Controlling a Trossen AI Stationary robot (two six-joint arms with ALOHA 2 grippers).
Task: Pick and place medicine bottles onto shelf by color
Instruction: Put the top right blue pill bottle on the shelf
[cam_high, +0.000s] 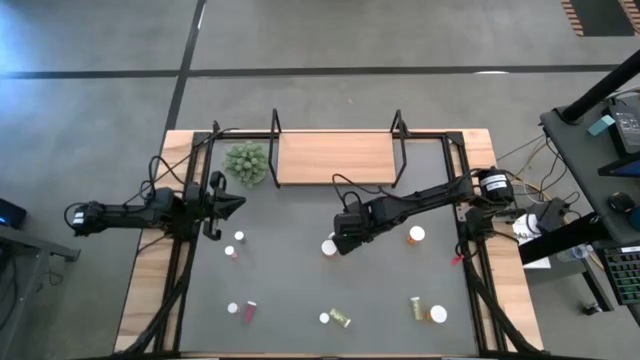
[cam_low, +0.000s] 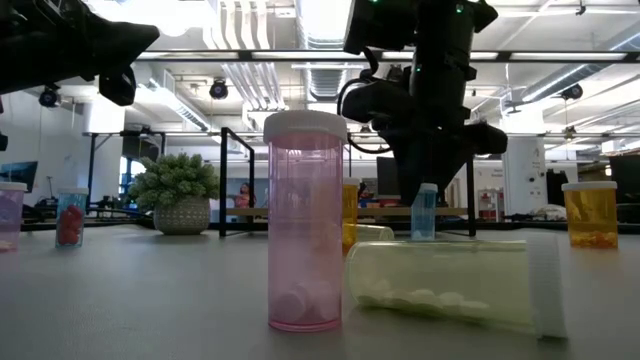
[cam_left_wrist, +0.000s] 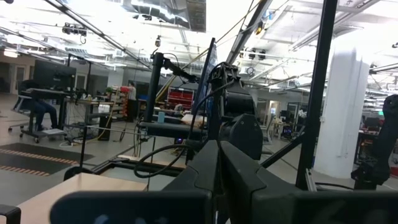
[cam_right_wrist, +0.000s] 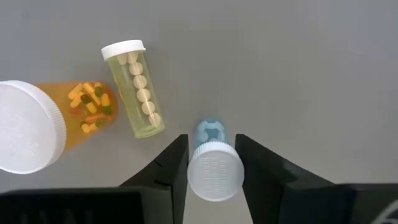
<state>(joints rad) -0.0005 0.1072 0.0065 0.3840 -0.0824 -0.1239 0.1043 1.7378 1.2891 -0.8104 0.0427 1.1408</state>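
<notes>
My right gripper (cam_right_wrist: 213, 144) is over the middle of the dark grey mat (cam_high: 290, 280), closed around a small blue bottle (cam_right_wrist: 209, 129) with a white cap that stands upright on the mat; the bottle also shows in the low view (cam_low: 425, 212). My left gripper (cam_high: 236, 203) waits shut and empty at the mat's left, near the plant. An orange bottle (cam_right_wrist: 90, 112) stands and a yellow-green bottle (cam_right_wrist: 140, 93) lies on its side beside the blue one. The wooden shelf (cam_high: 335, 157) stands at the table's far edge. My right gripper has the blue bottle's white cap (cam_right_wrist: 214, 171) between its two fingers, one on each side. The fingers come from above, pointing down. The bottle stands upright with its base on the mat.
Other bottles are scattered over the mat: red ones (cam_high: 233, 252) (cam_high: 250, 310) at the left, yellow-green ones (cam_high: 340, 318) (cam_high: 415, 305) near the front, an orange one (cam_high: 415, 236) at the right. A pink bottle (cam_low: 305, 235) stands close to the low camera. A spiky plant (cam_high: 246, 162) sits left of the shelf.
</notes>
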